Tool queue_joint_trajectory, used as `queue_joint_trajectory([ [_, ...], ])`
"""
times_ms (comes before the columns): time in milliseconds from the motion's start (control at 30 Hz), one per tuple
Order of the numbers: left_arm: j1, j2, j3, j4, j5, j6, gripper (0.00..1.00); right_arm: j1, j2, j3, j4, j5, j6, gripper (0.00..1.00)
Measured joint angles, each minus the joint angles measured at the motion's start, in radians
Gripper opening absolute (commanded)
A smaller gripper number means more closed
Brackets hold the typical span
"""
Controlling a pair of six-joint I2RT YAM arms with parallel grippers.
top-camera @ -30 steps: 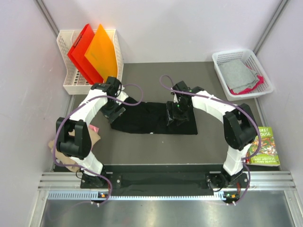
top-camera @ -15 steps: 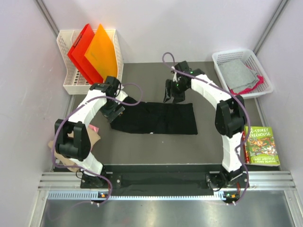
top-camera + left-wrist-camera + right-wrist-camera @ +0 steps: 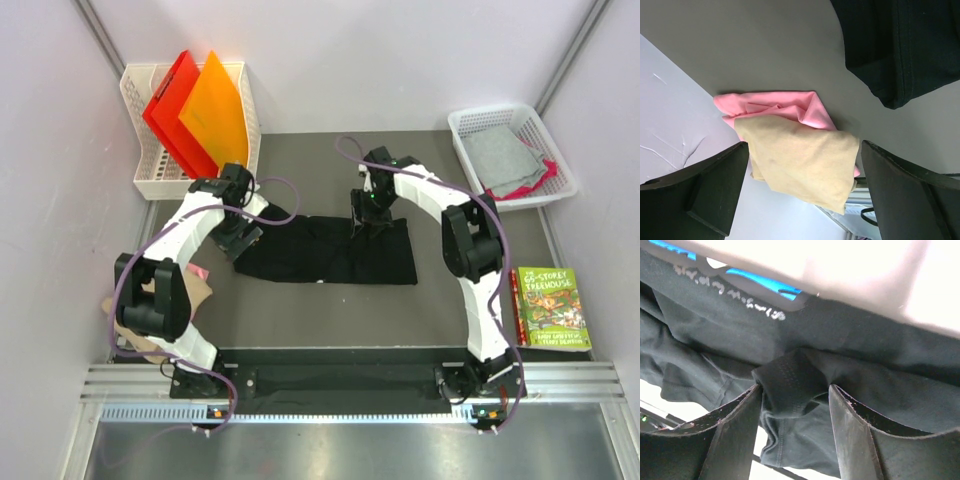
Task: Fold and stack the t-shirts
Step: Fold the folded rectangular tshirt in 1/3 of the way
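The black t-shirt lies as a long strip across the middle of the table. Its blue patch shows in the right wrist view. My right gripper is at the shirt's far edge. In the right wrist view my right gripper is closed on a bunched fold of the black cloth. My left gripper is at the shirt's left end. In the left wrist view my left gripper is wide open and empty. Beyond it lie a tan shirt on a pink shirt, with the black shirt's corner to the upper right.
A white rack at the back left holds red and orange folders. A white basket at the back right holds grey and pink cloth. A picture book lies at the right edge. Walls close in on both sides.
My right gripper left the middle of the black shirt, went past its far edge, then came back onto the far edge. My left arm has hardly moved.
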Motion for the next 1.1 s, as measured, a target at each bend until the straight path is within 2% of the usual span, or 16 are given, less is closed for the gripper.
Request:
queue_joint_trajectory([
  [333,0.000,0.000,-0.002,-0.005,0.002,-0.018,0.99,-0.081,0.069,0.146,0.056,-0.051,-0.003,0.56],
  [600,0.000,-0.037,-0.034,-0.010,-0.001,-0.018,0.99,-0.146,0.087,0.091,0.118,-0.101,0.019,0.60],
  [733,0.000,-0.039,-0.034,-0.010,0.003,-0.019,0.99,-0.180,0.020,-0.007,0.126,-0.091,0.023,0.59],
  [900,0.000,-0.039,-0.033,-0.013,0.030,-0.028,0.99,-0.198,-0.129,-0.045,0.140,-0.109,0.035,0.56],
  [1100,-0.001,-0.009,-0.023,-0.011,0.058,-0.058,0.99,-0.129,-0.261,-0.117,0.209,-0.221,0.069,0.54],
])
